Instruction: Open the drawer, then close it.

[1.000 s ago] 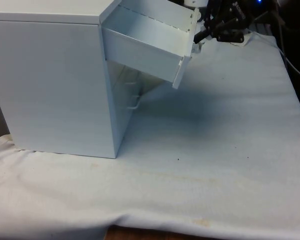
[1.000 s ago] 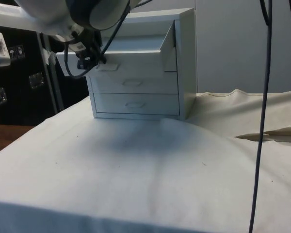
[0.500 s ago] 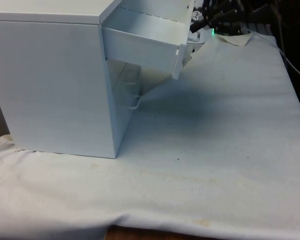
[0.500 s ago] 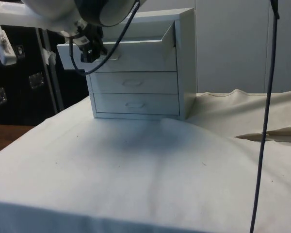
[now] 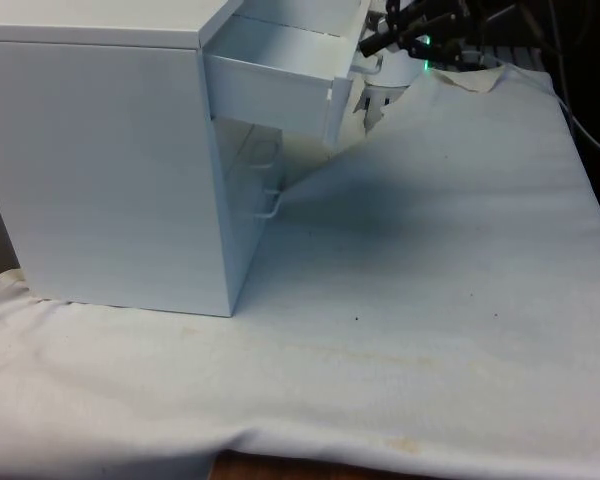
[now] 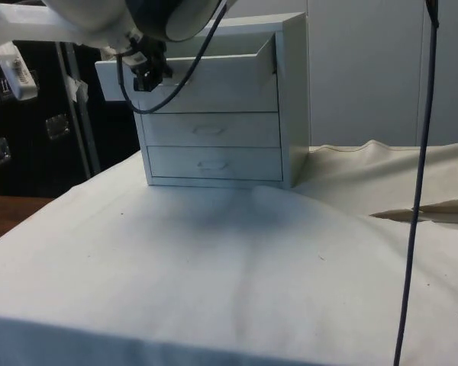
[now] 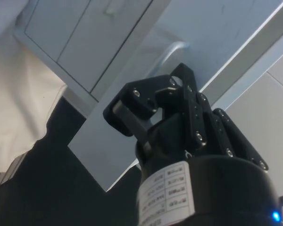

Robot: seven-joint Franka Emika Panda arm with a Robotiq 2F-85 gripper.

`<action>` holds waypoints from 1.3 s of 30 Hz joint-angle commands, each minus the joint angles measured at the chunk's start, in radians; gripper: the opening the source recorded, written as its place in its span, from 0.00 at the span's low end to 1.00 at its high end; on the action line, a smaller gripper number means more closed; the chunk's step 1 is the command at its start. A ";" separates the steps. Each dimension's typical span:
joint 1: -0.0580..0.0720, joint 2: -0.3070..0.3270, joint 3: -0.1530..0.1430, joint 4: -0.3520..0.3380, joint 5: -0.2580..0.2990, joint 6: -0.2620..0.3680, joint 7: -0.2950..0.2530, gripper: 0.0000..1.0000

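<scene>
The top drawer (image 5: 280,85) stands partly pulled out of the chest (image 5: 100,160), its front panel well clear of the chest's face and overhanging the two shut drawers below. Our gripper (image 6: 146,72) sits right at that front panel, beside the handle (image 7: 172,52), on the side away from the chest. Its fingers look drawn together, with nothing between them. We judge the closing half is under way: the chest lies straight beyond the panel from the gripper, along the drawer's sliding axis, so we would push the panel squarely toward the chest.
</scene>
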 commanded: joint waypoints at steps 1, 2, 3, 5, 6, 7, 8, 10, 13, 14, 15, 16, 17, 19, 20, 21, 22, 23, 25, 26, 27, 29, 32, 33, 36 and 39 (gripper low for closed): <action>-0.004 -0.015 -0.006 -0.016 -0.014 0.023 -0.007 0.00; -0.004 -0.017 -0.009 -0.018 -0.014 0.026 -0.008 0.00; -0.005 -0.019 -0.013 -0.020 -0.013 0.030 -0.010 0.00; -0.002 -0.010 -0.014 -0.011 0.000 0.014 -0.005 0.00; -0.007 -0.022 -0.019 -0.025 -0.010 0.037 -0.011 0.00; -0.008 -0.024 -0.022 -0.026 -0.009 0.040 -0.012 0.00; -0.010 -0.025 -0.025 -0.029 -0.008 0.045 -0.013 0.00; -0.012 -0.028 -0.032 -0.034 -0.006 0.055 -0.013 0.00; -0.017 -0.033 -0.046 -0.044 -0.006 0.072 -0.016 0.00; -0.018 -0.034 -0.049 -0.045 -0.006 0.076 -0.017 0.00; -0.011 -0.024 -0.048 -0.032 0.000 0.053 -0.011 0.00; -0.011 -0.026 -0.050 -0.034 0.000 0.054 -0.012 0.00; -0.021 -0.036 -0.054 -0.049 -0.007 0.081 -0.019 0.00; -0.023 -0.042 -0.063 -0.055 -0.009 0.088 -0.022 0.00; -0.024 -0.044 -0.066 -0.057 -0.010 0.088 -0.023 0.00; -0.024 -0.046 -0.069 -0.058 -0.011 0.089 -0.024 0.00; -0.024 -0.049 -0.072 -0.060 -0.011 0.090 -0.025 0.00; -0.024 -0.052 -0.076 -0.061 -0.011 0.092 -0.027 0.00; -0.016 -0.038 -0.075 -0.045 0.000 0.068 -0.020 0.00; -0.023 -0.057 -0.083 -0.064 -0.011 0.094 -0.029 0.00; -0.023 -0.059 -0.087 -0.065 -0.011 0.096 -0.032 0.00; -0.023 -0.065 -0.098 -0.067 -0.010 0.098 -0.038 0.00; -0.024 -0.071 -0.108 -0.070 -0.009 0.100 -0.046 0.00; -0.026 -0.073 -0.116 -0.071 -0.009 0.106 -0.051 0.00; -0.027 -0.074 -0.124 -0.072 -0.009 0.109 -0.056 0.00; -0.029 -0.073 -0.136 -0.073 -0.009 0.116 -0.062 0.00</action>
